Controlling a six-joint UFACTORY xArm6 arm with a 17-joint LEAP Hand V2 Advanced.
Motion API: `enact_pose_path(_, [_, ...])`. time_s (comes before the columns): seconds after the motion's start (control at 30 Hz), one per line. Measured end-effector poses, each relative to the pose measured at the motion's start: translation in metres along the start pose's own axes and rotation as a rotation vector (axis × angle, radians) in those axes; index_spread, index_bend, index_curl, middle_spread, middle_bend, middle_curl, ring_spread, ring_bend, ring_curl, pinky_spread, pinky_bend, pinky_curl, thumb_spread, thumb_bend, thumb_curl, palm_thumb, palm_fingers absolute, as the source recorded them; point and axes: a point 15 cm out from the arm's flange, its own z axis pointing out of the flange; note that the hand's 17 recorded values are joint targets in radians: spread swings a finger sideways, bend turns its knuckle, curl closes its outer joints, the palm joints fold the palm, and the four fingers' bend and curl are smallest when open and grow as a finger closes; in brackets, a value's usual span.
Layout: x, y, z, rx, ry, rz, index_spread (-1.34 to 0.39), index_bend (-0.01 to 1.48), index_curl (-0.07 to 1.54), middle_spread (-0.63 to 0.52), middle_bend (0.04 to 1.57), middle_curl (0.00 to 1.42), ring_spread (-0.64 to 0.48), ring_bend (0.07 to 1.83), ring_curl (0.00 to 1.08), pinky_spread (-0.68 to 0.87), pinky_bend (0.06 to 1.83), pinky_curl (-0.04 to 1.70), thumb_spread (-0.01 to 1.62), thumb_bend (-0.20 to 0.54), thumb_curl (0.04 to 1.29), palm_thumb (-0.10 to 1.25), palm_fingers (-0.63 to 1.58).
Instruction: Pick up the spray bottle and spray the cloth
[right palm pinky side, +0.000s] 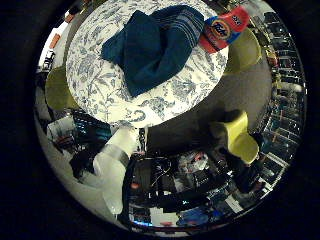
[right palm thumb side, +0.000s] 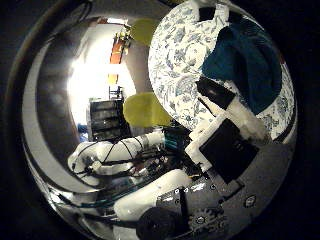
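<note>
A dark teal cloth (right palm pinky side: 152, 45) lies crumpled on a round table with a floral tablecloth (right palm pinky side: 95, 70), far below the palm in the right little finger side palm view. An orange-red spray bottle (right palm pinky side: 224, 28) with a blue label lies at the table's edge, touching the cloth's side. The right thumb side palm view shows the cloth (right palm thumb side: 250, 62) and table (right palm thumb side: 190, 60) too. My hand (right palm thumb side: 232, 135) shows there as white and black fingers reaching out, relaxed, with nothing between them, well above the table.
Yellow-green chairs stand round the table (right palm pinky side: 236, 137) (right palm pinky side: 58, 90) (right palm pinky side: 246, 50); another shows in the right thumb side palm view (right palm thumb side: 150, 108). The white arm (right palm thumb side: 125, 155) and cluttered shelves (right palm pinky side: 190, 180) lie beside the table. A bright window (right palm thumb side: 95, 75) is beyond.
</note>
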Motion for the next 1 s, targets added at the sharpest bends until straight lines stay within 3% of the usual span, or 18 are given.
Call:
enact_pose_path(0.33, [0.035,0.016,-0.017,0.090,0.002,0.115,-0.35,0.18,0.39,-0.10,0.35,0.40,0.08,0.29,0.27,0.24,0.20,0.24,1.07,-0.028,0.38,0.90,0.51])
enact_pose_path(0.57, [0.070,0.018,-0.030,0.284,-0.124,0.214,-0.35,0.18,0.37,-0.12,0.39,0.42,0.07,0.32,0.27,0.26,0.20,0.24,1.06,-0.021,0.39,0.85,0.52])
enact_pose_path(1.0, [0.152,0.036,-0.041,0.501,-0.290,0.354,-0.29,0.15,0.32,-0.10,0.41,0.43,0.06,0.43,0.29,0.24,0.32,0.26,1.05,-0.028,0.40,0.77,0.45])
